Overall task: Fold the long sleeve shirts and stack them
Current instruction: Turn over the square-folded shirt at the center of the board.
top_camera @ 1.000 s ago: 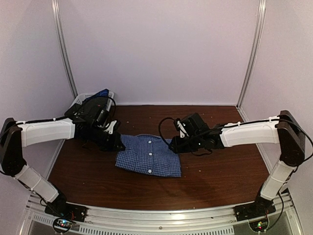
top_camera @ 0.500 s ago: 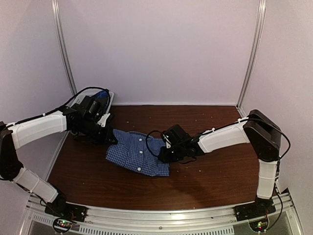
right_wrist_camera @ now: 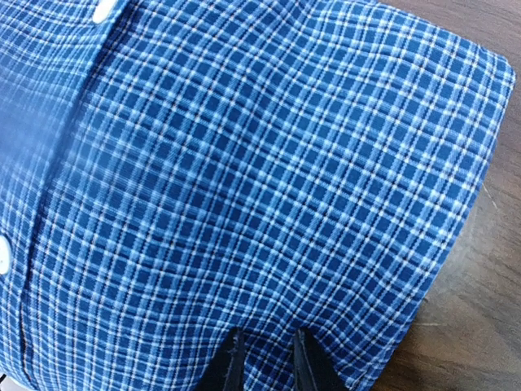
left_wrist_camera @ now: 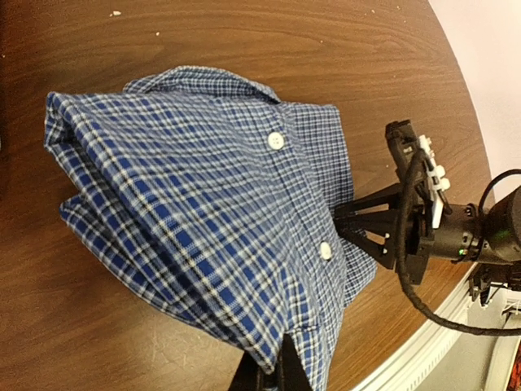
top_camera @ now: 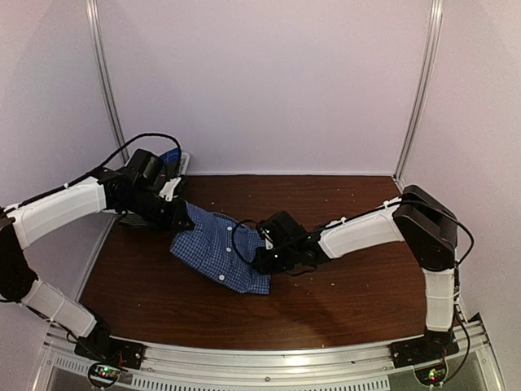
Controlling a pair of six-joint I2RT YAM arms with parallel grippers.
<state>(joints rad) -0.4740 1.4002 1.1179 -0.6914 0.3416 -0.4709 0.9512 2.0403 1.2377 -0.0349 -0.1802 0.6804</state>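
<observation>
A folded blue plaid button shirt (top_camera: 213,248) is partly lifted off the brown table (top_camera: 358,285), left of centre, skewed with one corner pointing to the near side. My left gripper (top_camera: 182,220) is shut on the shirt's far-left edge. In the left wrist view the shirt (left_wrist_camera: 195,212) bunches up from my left gripper (left_wrist_camera: 275,373). My right gripper (top_camera: 262,259) is closing on the shirt's right edge. In the right wrist view the plaid cloth (right_wrist_camera: 244,163) fills the frame, between the parted tips of my right gripper (right_wrist_camera: 264,362). The right gripper also shows in the left wrist view (left_wrist_camera: 383,232).
A white basket (top_camera: 181,160) holding blue cloth stands at the back left corner, mostly hidden behind my left arm. Pale walls with metal posts (top_camera: 106,90) close in the table. An aluminium rail (top_camera: 269,358) runs along the near edge.
Both grippers have moved left with the shirt held by the left one only. The shirt has slid left across the table and turned, and the right arm now reaches further across.
</observation>
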